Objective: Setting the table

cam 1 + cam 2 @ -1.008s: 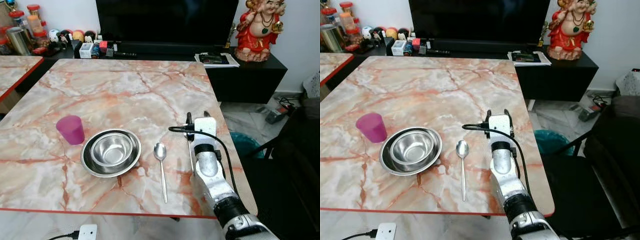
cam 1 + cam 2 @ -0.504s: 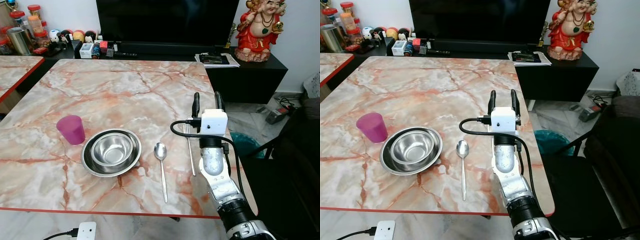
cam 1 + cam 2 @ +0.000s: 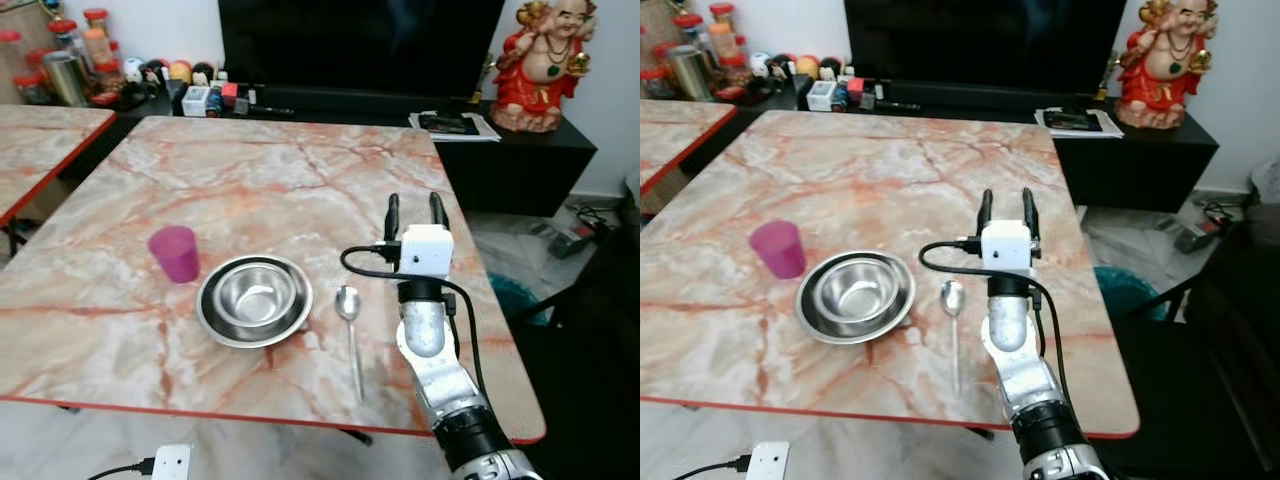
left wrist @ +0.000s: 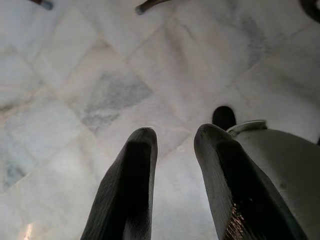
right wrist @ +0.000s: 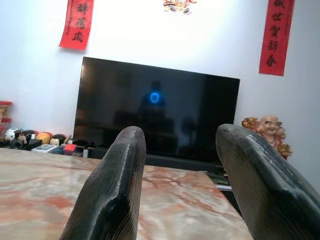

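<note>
On the marble table (image 3: 260, 190) a purple cup (image 3: 175, 253) stands left of a steel bowl (image 3: 255, 300), which is nested in a wider steel dish. A spoon (image 3: 350, 328) lies just right of the bowl, its handle towards the near edge. My right gripper (image 3: 413, 205) is raised above the table to the right of the spoon, open, fingers pointing away from me with nothing between them. The right wrist view looks past those fingers (image 5: 120, 170) at the television. My left gripper (image 4: 175, 132) hangs over the tiled floor, open and empty.
A black television (image 3: 360, 40) sits on a low black cabinet (image 3: 520, 150) beyond the table, with a red figurine (image 3: 550, 60) and small jars (image 3: 90, 60) on it. A second marble table (image 3: 40, 140) stands at left. A dark chair (image 3: 1230, 340) and a teal bin (image 3: 1120, 290) are at right.
My right gripper rose higher above the table, leaving a fork lying right of the spoon; my arm now covers that spot. The camera view has shifted slightly.
</note>
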`<state>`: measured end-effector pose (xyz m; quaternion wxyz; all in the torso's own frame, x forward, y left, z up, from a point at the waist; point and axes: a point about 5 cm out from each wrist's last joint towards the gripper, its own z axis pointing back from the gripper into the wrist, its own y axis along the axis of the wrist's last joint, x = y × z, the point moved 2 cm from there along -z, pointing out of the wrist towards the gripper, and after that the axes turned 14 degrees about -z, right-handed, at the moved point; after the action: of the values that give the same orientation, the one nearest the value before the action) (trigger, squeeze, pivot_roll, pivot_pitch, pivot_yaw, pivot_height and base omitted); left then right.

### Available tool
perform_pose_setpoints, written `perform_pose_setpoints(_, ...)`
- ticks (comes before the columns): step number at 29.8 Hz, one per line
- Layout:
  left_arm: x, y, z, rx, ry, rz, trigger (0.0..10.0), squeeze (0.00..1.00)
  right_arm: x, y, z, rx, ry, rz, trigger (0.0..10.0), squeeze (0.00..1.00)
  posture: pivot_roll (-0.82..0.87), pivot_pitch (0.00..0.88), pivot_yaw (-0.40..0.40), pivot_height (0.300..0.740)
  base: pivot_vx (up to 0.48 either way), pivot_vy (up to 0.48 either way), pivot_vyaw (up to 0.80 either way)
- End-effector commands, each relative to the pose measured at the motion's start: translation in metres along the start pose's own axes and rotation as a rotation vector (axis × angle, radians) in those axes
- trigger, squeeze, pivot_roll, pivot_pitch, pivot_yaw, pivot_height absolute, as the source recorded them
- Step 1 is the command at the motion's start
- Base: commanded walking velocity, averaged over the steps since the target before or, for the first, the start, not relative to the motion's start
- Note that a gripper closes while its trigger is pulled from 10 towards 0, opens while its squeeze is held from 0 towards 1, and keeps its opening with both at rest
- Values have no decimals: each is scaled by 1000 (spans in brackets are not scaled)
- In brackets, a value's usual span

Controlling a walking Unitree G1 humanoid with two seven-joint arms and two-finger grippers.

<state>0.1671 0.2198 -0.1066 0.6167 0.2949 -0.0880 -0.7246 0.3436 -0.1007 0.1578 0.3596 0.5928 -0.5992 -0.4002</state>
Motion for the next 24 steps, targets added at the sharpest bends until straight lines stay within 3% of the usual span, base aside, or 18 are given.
perform_pose_setpoints(1, -4, -2, 0, -7, 6, -2, 10000, 0, -1, 6, -3, 24, -13, -2, 10000, 0, -37, 0, 13, 740, 0, 428, 0)
perform_pose_setpoints(24, -8, 0, -1, -1, 11, -8, 10000, 0, -2, 7, -6, 14, -26, -10, 10000, 0, -29, 0, 16, 740, 0, 431, 0)
